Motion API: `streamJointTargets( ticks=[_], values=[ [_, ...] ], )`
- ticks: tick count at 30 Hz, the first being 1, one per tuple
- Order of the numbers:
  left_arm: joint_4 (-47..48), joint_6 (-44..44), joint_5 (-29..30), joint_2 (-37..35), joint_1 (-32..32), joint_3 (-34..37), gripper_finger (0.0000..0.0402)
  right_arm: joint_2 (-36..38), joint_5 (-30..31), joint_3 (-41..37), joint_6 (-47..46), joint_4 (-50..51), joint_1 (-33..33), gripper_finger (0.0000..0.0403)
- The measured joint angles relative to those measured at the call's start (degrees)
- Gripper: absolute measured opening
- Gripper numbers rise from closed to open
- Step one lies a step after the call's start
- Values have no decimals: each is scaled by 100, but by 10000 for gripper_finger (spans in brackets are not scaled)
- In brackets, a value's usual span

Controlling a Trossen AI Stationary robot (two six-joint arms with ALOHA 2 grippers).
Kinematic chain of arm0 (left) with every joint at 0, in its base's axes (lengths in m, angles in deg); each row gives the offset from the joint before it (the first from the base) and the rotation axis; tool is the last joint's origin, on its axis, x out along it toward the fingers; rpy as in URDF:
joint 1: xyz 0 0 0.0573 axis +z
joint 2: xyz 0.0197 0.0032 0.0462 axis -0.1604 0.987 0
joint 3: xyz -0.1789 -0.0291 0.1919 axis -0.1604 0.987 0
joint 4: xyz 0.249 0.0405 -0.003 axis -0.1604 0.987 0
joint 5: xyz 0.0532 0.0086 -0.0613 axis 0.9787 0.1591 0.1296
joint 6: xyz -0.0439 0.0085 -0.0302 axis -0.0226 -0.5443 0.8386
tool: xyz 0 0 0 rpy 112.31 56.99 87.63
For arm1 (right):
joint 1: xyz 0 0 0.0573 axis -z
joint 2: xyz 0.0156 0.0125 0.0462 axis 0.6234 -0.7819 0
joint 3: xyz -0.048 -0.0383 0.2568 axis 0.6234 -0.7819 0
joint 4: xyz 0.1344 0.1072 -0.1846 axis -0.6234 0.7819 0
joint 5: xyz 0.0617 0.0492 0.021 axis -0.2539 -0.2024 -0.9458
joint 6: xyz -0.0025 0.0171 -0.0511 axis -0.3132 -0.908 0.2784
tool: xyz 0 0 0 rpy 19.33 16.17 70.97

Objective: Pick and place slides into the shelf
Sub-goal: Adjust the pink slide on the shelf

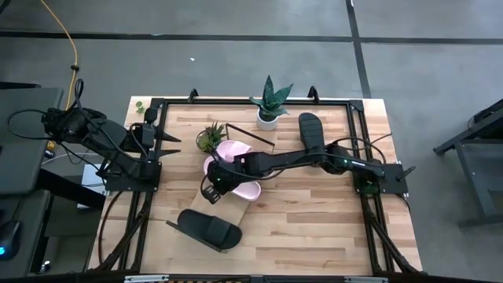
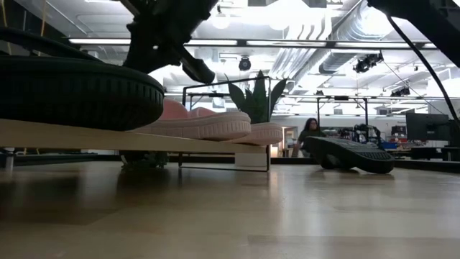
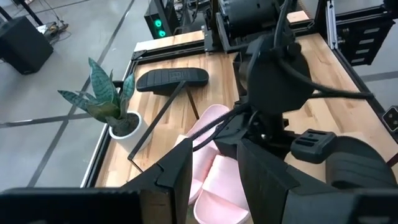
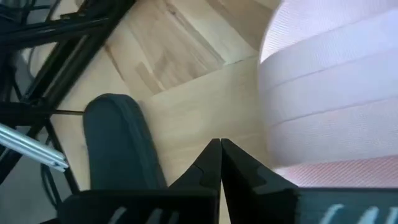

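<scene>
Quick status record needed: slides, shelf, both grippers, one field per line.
pink slides: two, side by side on the shelf
black slide near: on the shelf's near end
black slide far: on the tabletop, off the shelf
shelf: lies diagonally on the table
right gripper: shut, empty, over the shelf beside the pink slides
left gripper: waits at the table's left edge, empty
</scene>
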Motion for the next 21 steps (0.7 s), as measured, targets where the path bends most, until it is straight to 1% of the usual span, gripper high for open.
streamJointTargets(
  ticks=[8, 15, 21],
  values=[
    [40, 2, 0, -1, 0, 0, 115, -146, -41, -2, -164, 211, -4, 0],
    [51, 6, 0, -1, 0, 0, 115, -170, 451, -2, -316, 397, -46, 0],
    [52, 7, 0, -1, 0, 0, 115, -163, 616, 4, -493, 618, -60, 0]
  ],
)
